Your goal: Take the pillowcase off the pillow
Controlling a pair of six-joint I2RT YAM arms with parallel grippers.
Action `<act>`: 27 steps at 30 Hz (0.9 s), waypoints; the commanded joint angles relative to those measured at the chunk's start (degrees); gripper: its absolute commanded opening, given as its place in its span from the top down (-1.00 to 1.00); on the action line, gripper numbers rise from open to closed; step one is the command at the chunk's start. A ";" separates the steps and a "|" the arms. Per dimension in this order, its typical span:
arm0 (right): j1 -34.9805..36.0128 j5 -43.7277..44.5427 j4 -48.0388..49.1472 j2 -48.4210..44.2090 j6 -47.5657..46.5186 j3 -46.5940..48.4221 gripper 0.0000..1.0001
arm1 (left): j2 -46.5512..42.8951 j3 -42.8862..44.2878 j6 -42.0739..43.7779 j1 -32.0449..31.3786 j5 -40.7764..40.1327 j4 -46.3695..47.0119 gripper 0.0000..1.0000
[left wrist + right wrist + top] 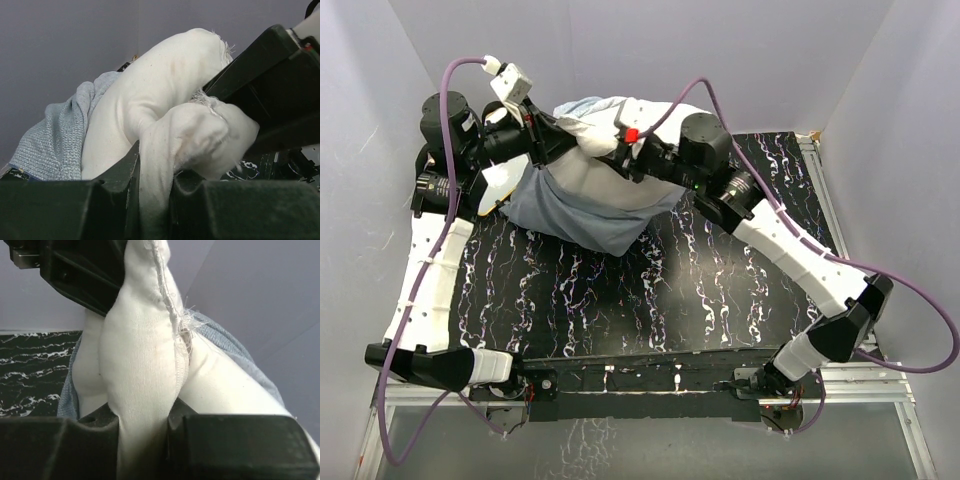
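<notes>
The white pillow (595, 185) is held up at the back of the table, half out of the pillowcase (585, 228), which hangs round its lower part with the pale grey-blue reverse showing. My left gripper (568, 138) is shut on a fold of the pillow (165, 135); the pillowcase (55, 140) bunches to the left. My right gripper (623, 150) is shut on the pillow's seamed edge (145, 370), and the pillowcase (240, 352) shows behind it. The two grippers are close together at the pillow's top.
The black marbled table (650, 300) spreads in front of the pillow. Grey walls (620, 40) close in at the back and sides. A metal frame rail (830, 200) runs along the right edge.
</notes>
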 commanded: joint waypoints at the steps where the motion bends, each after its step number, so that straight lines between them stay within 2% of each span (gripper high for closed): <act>1: -4.00 1.39 14.57 -4.86 14.36 -10.58 0.84 | -4.03 4.40 1.16 -0.80 0.97 6.65 0.73; 2: -4.51 1.27 17.00 -6.86 16.33 -12.45 0.84 | -4.40 4.06 2.15 -0.77 -0.84 5.61 0.21; 3: -5.28 0.73 20.28 -8.29 18.15 -13.51 0.84 | -4.60 3.95 3.88 -0.78 -3.25 3.92 -0.24; 5: -7.52 0.64 21.31 -10.13 21.99 -13.19 0.84 | -4.62 3.54 6.53 -0.64 -8.10 0.99 -0.73; 6: -8.79 1.13 20.61 -10.61 23.28 -12.44 0.84 | -4.55 3.03 5.40 -0.48 -11.20 -0.01 -0.79; 7: -10.32 0.72 19.73 -10.90 24.37 -11.80 0.84 | -4.43 2.46 3.70 0.02 -13.34 -0.69 -0.80; 9: -13.00 -1.78 19.11 -11.66 25.45 -12.04 0.84 | -4.87 -0.19 2.15 1.93 -11.26 -1.48 -0.93; 12: -14.78 -4.51 19.67 -12.81 26.46 -13.93 0.84 | -7.45 -7.67 0.01 2.79 -8.52 1.79 -0.94; 15: -15.22 -7.28 20.99 -13.48 27.45 -16.06 0.84 | -7.71 -11.27 -1.97 2.81 -7.68 4.96 -0.94; 22: -15.27 -10.38 20.58 -13.22 29.44 -17.02 0.84 | -4.15 -13.83 -10.72 2.79 -9.37 13.53 -0.80; 27: -15.25 -9.90 19.06 -12.45 30.27 -15.75 0.84 | -1.60 -14.38 -14.06 2.78 -6.27 15.13 -0.70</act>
